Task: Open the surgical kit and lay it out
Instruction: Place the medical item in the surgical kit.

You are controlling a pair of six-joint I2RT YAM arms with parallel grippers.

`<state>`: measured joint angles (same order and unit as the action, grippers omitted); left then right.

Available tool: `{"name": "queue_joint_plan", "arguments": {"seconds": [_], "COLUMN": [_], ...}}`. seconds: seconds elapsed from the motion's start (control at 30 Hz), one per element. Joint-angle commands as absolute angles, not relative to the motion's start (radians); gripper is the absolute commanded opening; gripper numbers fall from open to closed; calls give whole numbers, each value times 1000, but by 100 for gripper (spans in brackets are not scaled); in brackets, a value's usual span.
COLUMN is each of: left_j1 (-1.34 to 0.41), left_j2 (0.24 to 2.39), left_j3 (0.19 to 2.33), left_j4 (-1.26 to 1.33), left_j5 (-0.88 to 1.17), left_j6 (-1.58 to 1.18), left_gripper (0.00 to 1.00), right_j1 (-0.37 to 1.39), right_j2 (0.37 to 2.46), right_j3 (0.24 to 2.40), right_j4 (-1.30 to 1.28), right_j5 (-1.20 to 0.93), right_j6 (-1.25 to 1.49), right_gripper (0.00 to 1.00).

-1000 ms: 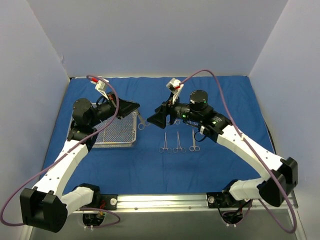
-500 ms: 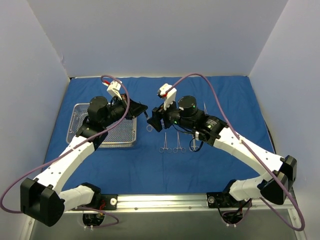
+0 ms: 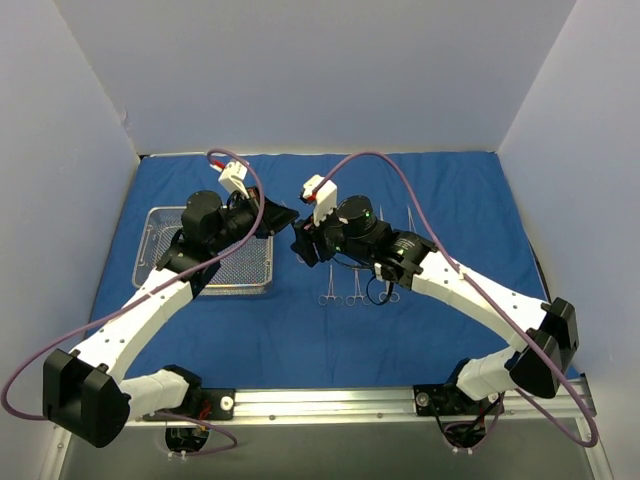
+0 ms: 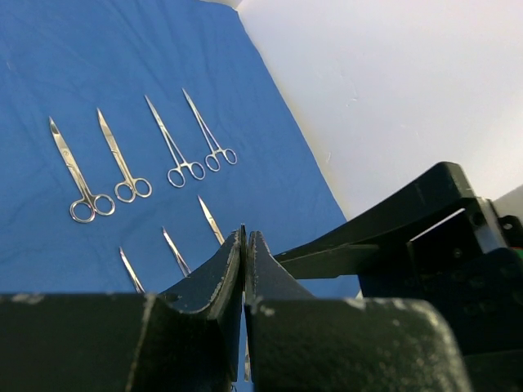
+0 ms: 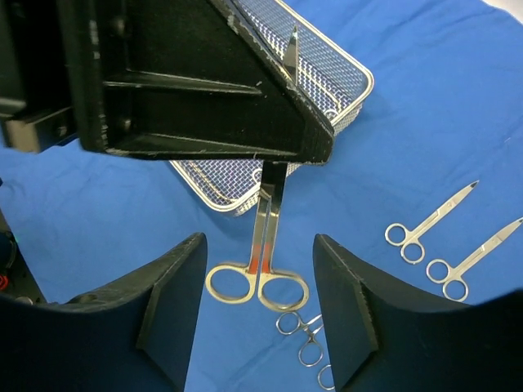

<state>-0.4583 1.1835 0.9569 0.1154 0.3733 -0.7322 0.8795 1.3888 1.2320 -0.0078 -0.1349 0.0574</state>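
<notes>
Leaning inward, left fingers (image 5: 204, 106) clamping scissors (image 5: 270, 204) between spread right fingers (image 5: 167, 310).

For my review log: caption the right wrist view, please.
Left gripper holds scissors by the blades, rings hanging inside the open right gripper, over blue cloth.

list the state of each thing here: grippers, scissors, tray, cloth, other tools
left gripper: shut on the scissors, blade end, rings hanging down
right gripper: open, fingers either side of the rings, not touching
tray: upright, tools in the part that shows
cloth: spread flat
other tools: seven, closed, lying on the cloth
</notes>
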Motion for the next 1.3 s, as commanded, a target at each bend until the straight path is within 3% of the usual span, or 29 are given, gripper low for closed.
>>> {"name": "queue_joint_plan", "arguments": {"seconds": [0.0,0.57,0.77,0.87,1.0,1.13,1.17,1.27], "left_j1": [-469,-485,-488,-488,-488,-486,-486,-482], "left_j2": [1177,1193,1198,1201,1207,1207,1203,1189], "left_j3": [1011,1031,1034,1037,1040,1058,1065,1101], "left_j4": [129,87,72,61,43,5,2,-92], "left_j5": [370,338,330,327,321,299,288,230], "left_j6": [-733,-709,-704,-701,-701,-683,-674,-626], "left_gripper": [2,2,2,2,2,30,42,59], "right_j1": [887,910,919,920,920,920,917,907], "right_j2": [1405,1437,1437,1436,1425,1411,1410,1396], "right_j3": [1279,1295,1293,1289,1275,1255,1249,1212], "right_j4": [21,8,5,5,-28,-41,-47,-72], "right_j5": [-117,-78,-28,-3,-3,32,46,75], "right_j6": [46,48,44,49,54,66,74,106], "right_gripper": [49,25,12,0,0,0,0,0]}}
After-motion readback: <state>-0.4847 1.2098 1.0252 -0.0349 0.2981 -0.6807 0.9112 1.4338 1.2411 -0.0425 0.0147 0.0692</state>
